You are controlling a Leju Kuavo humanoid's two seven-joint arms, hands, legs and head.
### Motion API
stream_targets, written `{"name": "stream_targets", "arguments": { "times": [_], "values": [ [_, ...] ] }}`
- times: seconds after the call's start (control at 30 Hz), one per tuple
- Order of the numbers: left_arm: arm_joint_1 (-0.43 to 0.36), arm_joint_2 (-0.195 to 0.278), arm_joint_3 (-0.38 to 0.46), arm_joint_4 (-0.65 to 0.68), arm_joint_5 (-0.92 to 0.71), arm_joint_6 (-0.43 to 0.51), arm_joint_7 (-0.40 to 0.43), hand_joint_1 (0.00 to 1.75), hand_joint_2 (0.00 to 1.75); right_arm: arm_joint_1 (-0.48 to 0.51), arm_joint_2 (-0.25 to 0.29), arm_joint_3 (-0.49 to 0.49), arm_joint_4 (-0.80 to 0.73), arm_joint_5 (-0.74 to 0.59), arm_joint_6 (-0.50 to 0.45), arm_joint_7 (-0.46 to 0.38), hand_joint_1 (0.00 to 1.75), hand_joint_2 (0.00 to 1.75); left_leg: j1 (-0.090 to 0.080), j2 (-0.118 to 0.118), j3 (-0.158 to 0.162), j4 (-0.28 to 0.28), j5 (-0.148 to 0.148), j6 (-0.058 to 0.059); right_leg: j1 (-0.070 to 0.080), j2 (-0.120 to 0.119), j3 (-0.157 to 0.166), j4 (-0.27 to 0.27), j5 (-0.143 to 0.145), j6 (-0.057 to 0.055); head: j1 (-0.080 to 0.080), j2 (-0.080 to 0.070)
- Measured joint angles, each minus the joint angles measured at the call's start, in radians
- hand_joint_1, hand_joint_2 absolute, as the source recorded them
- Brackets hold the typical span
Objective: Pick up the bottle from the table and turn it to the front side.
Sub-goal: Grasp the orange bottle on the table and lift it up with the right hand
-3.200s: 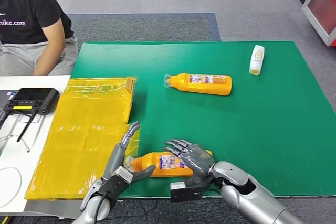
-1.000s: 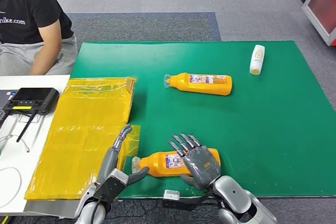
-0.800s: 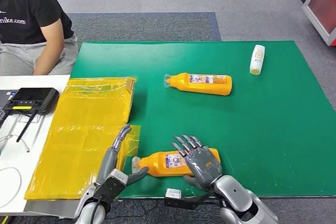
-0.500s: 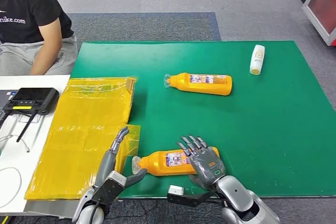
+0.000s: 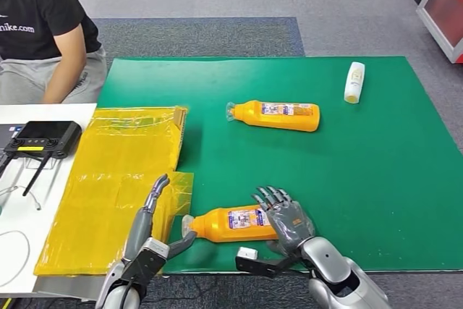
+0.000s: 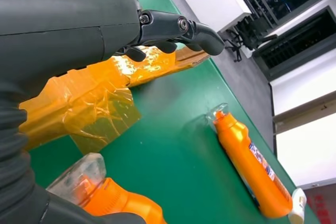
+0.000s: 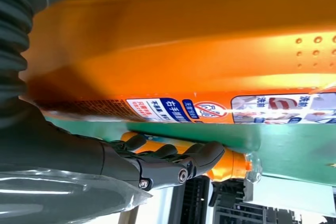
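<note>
An orange bottle (image 5: 229,223) lies on its side near the front edge of the green mat (image 5: 354,179), clear cap pointing left and label facing up. My right hand (image 5: 286,221) lies over its base end with fingers spread and straight, not closed around it. In the right wrist view the bottle (image 7: 178,51) is close against the palm and the fingers (image 7: 170,163) reach past it. My left hand (image 5: 145,240) is open beside the cap, its thumb close to the neck. The left wrist view shows the cap (image 6: 79,174) right by the hand.
A second orange bottle (image 5: 275,116) lies mid-mat, and a small white bottle (image 5: 354,82) lies at the far right. A yellow plastic bag (image 5: 120,179) covers the left side. A black controller (image 5: 40,137) sits on the white table, with a seated person (image 5: 38,27) behind it.
My right hand has slid to the right along the bottle, from the label to the base end. My left hand has moved a little to the left. The bottle has barely shifted.
</note>
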State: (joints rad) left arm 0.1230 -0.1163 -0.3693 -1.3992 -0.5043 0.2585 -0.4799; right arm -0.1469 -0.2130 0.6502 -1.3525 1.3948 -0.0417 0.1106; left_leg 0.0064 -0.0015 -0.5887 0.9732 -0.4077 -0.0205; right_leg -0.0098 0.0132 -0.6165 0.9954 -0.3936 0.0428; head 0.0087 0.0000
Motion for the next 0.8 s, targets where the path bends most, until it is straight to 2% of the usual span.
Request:
{"name": "stream_targets", "arguments": {
  "times": [0.3, 0.33, 0.43, 0.47, 0.8],
  "values": [
    [0.0, 0.0, 0.002, 0.0, 0.0, 0.006, 0.0, 0.0, 1.75, -0.027, 0.0, -0.001, 0.028, -0.02, 0.016, -0.011, 0.0, 1.75, 0.0, 0.0, 0.001, 0.0, 0.0, 0.0, 0.0, 0.0, 0.0, 0.0, 0.0, 0.0, 0.0, 0.0],
    [0.0, 0.0, 0.002, 0.0, 0.0, 0.007, 0.0, 0.0, 1.75, -0.029, 0.0, -0.001, 0.031, -0.022, 0.017, -0.011, 0.07, 1.75, 0.0, 0.0, 0.001, 0.0, 0.0, 0.0, 0.0, 0.0, 0.001, 0.0, 0.0, 0.0, 0.0, 0.0],
    [0.0, 0.0, 0.004, 0.0, 0.0, 0.009, 0.0, 0.0, 1.75, -0.038, 0.001, -0.001, 0.042, -0.037, 0.03, -0.013, 1.38, 1.75, 0.0, 0.0, 0.001, 0.0, 0.0, 0.0, 0.0, 0.0, 0.001, 0.0, 0.0, 0.0, 0.0, 0.0],
    [0.0, 0.0, 0.004, 0.0, 0.0, 0.01, 0.0, 0.0, 1.75, -0.043, 0.001, -0.001, 0.048, -0.045, 0.036, -0.015, 1.75, 1.75, 0.0, 0.0, 0.001, 0.0, 0.0, 0.0, 0.0, 0.0, 0.001, 0.0, 0.0, 0.0, 0.0, 0.0],
    [0.0, 0.001, 0.008, 0.0, 0.006, 0.013, -0.002, 0.0, 1.75, -0.088, 0.001, 0.001, 0.115, -0.069, 0.049, -0.032, 1.75, 1.75, 0.0, 0.0, 0.002, 0.0, 0.001, 0.001, 0.0, 0.0, 0.002, 0.0, 0.001, 0.001, 0.0, 0.0]
  ]
}}
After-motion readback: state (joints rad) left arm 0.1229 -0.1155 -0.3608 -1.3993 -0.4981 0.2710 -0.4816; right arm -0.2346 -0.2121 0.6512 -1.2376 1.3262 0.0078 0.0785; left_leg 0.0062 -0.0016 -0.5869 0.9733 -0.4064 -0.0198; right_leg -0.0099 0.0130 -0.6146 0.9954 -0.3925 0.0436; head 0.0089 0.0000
